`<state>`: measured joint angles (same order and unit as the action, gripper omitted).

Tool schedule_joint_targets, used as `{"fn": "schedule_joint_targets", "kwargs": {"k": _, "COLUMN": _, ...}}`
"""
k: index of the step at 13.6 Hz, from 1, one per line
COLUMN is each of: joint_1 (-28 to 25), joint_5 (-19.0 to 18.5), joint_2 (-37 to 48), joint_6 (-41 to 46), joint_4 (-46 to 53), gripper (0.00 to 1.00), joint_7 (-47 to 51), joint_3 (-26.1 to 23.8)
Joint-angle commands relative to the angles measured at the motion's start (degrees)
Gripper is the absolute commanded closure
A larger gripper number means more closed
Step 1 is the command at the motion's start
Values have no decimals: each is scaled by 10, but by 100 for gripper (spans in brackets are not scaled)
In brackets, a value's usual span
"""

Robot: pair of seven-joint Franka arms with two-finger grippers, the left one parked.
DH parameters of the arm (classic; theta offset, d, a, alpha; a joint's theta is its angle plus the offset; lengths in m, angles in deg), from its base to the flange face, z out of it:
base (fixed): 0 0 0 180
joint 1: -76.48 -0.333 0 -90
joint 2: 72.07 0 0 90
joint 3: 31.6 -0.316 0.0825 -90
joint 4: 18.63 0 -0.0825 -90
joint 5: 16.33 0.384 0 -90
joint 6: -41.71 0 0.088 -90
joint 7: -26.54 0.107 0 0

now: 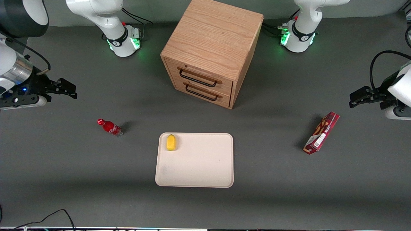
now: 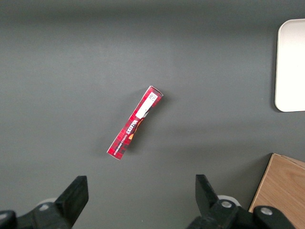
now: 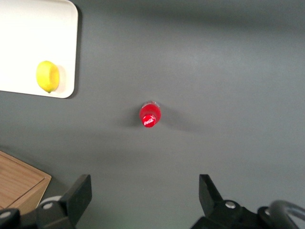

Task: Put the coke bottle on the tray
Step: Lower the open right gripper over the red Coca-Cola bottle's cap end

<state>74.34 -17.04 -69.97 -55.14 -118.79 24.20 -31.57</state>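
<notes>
your hand (image 3: pixel 143 200) open, up over upright coke bottle (image 3: pixel 149 115) | white script on cap | tray (image 1: pixel 199 166) well apart, bare worktop (image 1: pixel 96 166) between

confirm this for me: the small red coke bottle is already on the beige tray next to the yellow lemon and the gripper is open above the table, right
Not quite. The front view shows the small red coke bottle standing on the grey table, beside the cream-beige rectangular tray. The yellow lemon is on it; the gripper is open.

The hand (image 3: pixel 142 193) shows only its two spread finger ends in the wrist view, its body cut off by the frame edge. There the coke bottle (image 3: pixel 149 115) is seen cap-on, its script logo showing and base hidden, and the tray (image 3: pixel 28 43) is cut off too.
</notes>
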Motion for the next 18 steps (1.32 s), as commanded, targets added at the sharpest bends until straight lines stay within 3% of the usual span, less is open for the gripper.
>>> {"fn": "schedule_joint_targets", "kwargs": {"k": 1, "joint_1": 10, "joint_5": 8, "joint_2": -31, "joint_6": 16, "joint_4": 41, "gripper": 0, "joint_7": -9, "joint_3": -6}}
{"fn": "schedule_joint_targets", "kwargs": {"k": 5, "joint_1": 11, "joint_5": 6, "joint_2": -46, "joint_6": 8, "joint_4": 32, "gripper": 0, "joint_7": -15, "joint_3": -6}}
{"fn": "schedule_joint_targets", "kwargs": {"k": 13, "joint_1": 9, "joint_5": 8, "joint_2": -53, "joint_6": -346, "joint_4": -260, "gripper": 0, "joint_7": -18, "joint_3": -18}}
{"fn": "schedule_joint_targets", "kwargs": {"k": 18, "joint_1": 13, "joint_5": 3, "joint_2": -58, "joint_6": -385, "joint_4": -291, "gripper": 2, "joint_7": -28, "joint_3": -17}}
